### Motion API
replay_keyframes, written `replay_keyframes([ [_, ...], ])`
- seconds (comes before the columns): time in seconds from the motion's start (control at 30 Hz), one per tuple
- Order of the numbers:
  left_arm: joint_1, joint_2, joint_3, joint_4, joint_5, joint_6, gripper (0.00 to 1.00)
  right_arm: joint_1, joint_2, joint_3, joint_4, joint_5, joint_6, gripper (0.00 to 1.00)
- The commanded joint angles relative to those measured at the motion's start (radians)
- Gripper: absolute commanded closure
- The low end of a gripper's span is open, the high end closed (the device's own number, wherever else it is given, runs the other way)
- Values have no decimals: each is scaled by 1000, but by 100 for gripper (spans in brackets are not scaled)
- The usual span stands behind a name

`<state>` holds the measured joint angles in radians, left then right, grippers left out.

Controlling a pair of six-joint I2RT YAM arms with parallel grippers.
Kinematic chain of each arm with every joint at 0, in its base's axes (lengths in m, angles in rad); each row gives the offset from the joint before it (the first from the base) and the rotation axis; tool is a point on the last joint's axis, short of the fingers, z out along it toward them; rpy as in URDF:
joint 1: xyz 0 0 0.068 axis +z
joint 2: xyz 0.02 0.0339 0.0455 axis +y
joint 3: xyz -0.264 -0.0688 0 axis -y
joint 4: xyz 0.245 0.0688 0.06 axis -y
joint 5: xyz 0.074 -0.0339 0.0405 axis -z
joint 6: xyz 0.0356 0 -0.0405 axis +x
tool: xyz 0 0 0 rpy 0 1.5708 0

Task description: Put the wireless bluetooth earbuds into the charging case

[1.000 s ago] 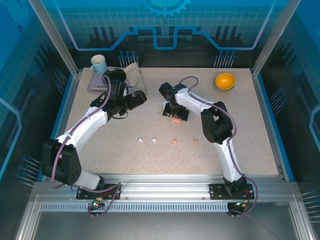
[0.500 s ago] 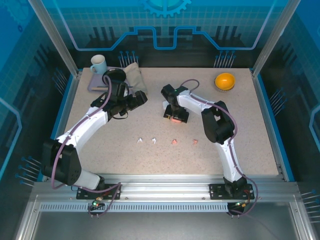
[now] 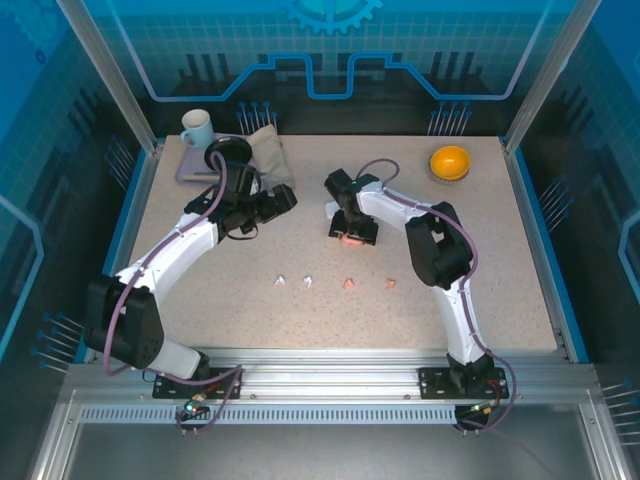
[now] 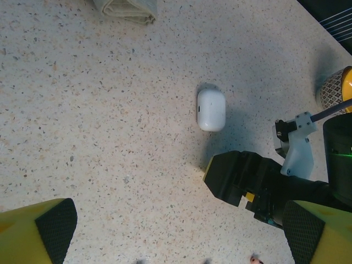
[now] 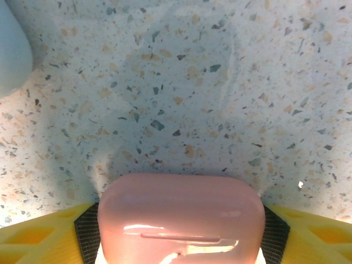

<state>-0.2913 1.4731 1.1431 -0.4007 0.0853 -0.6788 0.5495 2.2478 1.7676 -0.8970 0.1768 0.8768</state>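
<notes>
On the bench (image 3: pixel 500 280), the right tool (image 5: pixel 181 220) has dropped onto the pink case (image 5: pixel 181 212) — pads (image 5: pixel 87 231) clamp its sides, likely for opening; left tool (image 4: pixel 179 231) gapes.

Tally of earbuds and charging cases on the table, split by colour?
white earbuds: 2
pink earbuds: 2
white case: 1
pink case: 1
Total: 6

A speckled beige tabletop (image 3: pixel 500 260) with blue edging (image 3: pixel 126 220) lies evenly lit. Translucent blue panels (image 3: pixel 420 60) wall it in, with a gear motif (image 3: pixel 330 12) printed at 12 o'clock. Aluminium posts (image 3: pixel 105 75) rise at 10 and 2 o'clock; an aluminium rail (image 3: pixel 330 365) runs along 6 o'clock.
</notes>
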Motion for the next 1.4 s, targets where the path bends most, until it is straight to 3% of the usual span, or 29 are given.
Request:
replay_keyframes([
  [0.0, -11, 10, 32, -27, 25, 13, 1, -38, 5, -25, 49, 25, -48, 24],
  [0.13, -14, 12, 32, -29, 27, 17, 1, -42, 5, -20, 55, 18, -53, 28],
  [0.4, -19, 18, 32, -26, 27, 19, 1, -43, 21, 31, 22, 17, -11, 25],
  [0.77, -23, 22, 19, -17, 28, 25, 1, -31, 28, 50, 0, 19, 2, 34],
  [0.97, -23, 21, 7, -8, 27, 25, 1, -20, 25, 53, -35, 3, 43, 23],
  [1.37, -22, 24, 4, 2, 28, 22, 1, -4, 52, 68, -90, 2, 149, 26],
])
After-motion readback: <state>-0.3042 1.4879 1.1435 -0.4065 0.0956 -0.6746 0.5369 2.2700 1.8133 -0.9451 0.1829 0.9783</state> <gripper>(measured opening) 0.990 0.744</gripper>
